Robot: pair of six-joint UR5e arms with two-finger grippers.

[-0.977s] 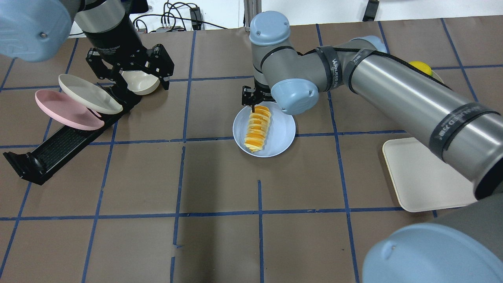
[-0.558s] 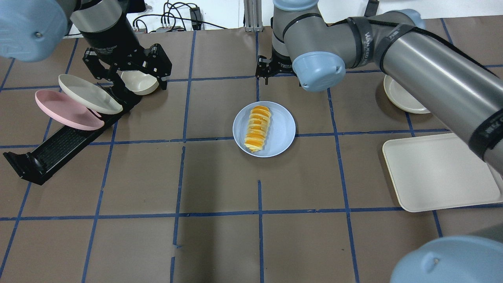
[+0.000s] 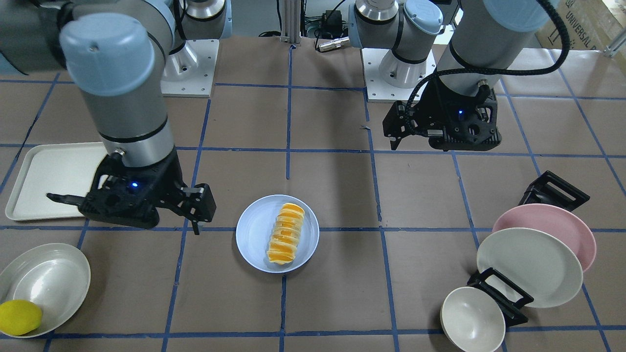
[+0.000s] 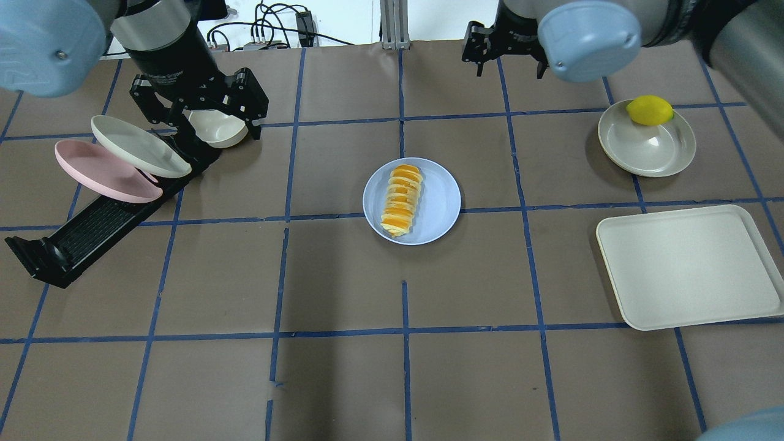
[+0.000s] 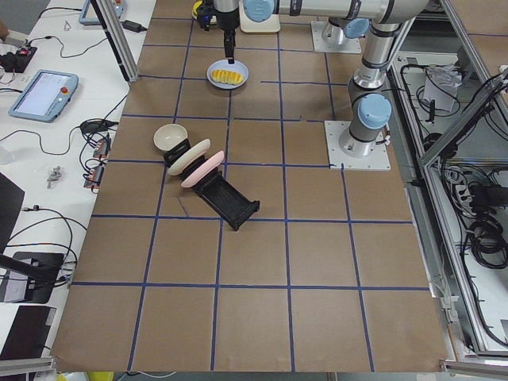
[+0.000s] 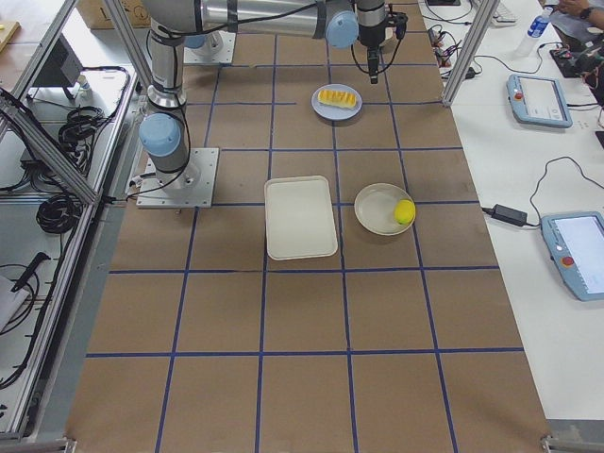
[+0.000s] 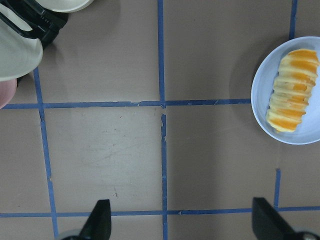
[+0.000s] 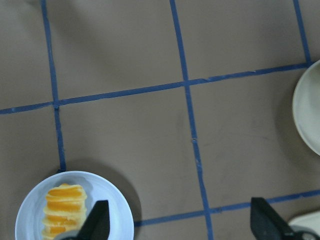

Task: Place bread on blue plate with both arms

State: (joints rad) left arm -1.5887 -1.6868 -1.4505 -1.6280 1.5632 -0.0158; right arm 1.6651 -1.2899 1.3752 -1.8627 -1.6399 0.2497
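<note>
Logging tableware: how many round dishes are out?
5: blue plate at centre; pink plate, cream plate and bowl at the rack; dish with lemon by the tray.

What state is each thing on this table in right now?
bread: lying on the blue plate, ungripped
blue plate: flat on the table
left gripper: open, empty
right gripper: open, empty
lemon: resting in the cream bowl
pink plate: tilted in the black rack
</note>
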